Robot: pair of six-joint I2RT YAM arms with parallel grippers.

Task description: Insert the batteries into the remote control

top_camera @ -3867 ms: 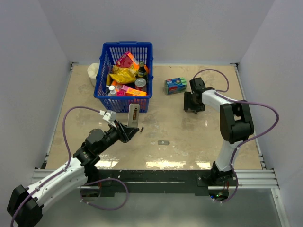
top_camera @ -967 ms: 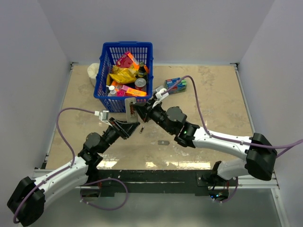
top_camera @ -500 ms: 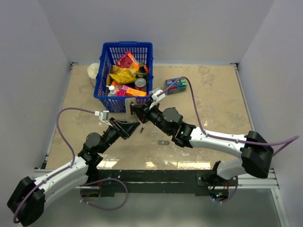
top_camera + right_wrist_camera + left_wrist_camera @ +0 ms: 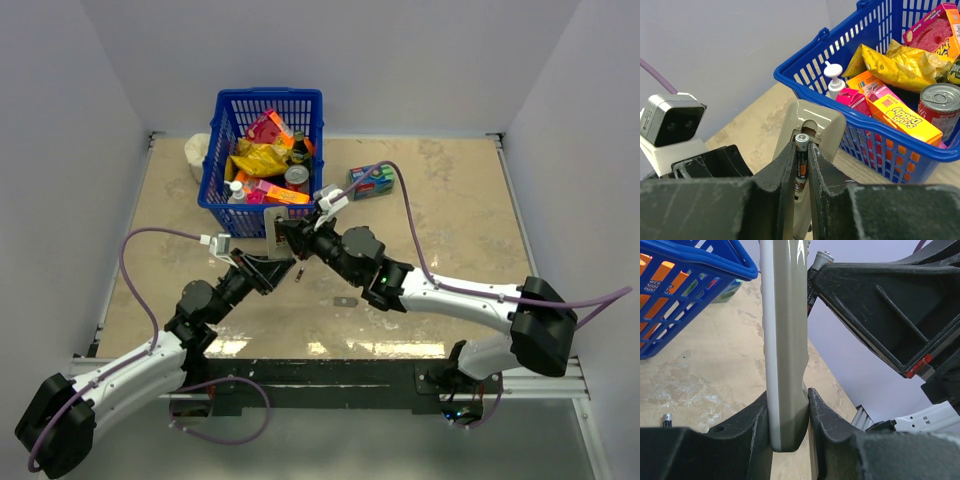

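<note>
Beige table [image 4: 450, 230], full blue basket [image 4: 215, 185] just behind remote control [image 4: 785, 340].

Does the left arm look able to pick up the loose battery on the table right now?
Probably not. The left pincer is clamped on the remote control, so it has nothing free to take the battery lying on the table nearby.

Beige marbled tabletop [image 4: 450, 230]. On it: a blue plastic basket [image 4: 262, 215] at the back, a white lump [image 4: 198, 155] at its far-left corner, a blue-green box [image 4: 371, 181] to its right, and nearer, a small dark battery [image 4: 666, 418] and a flat grey tab [image 4: 346, 301].
</note>
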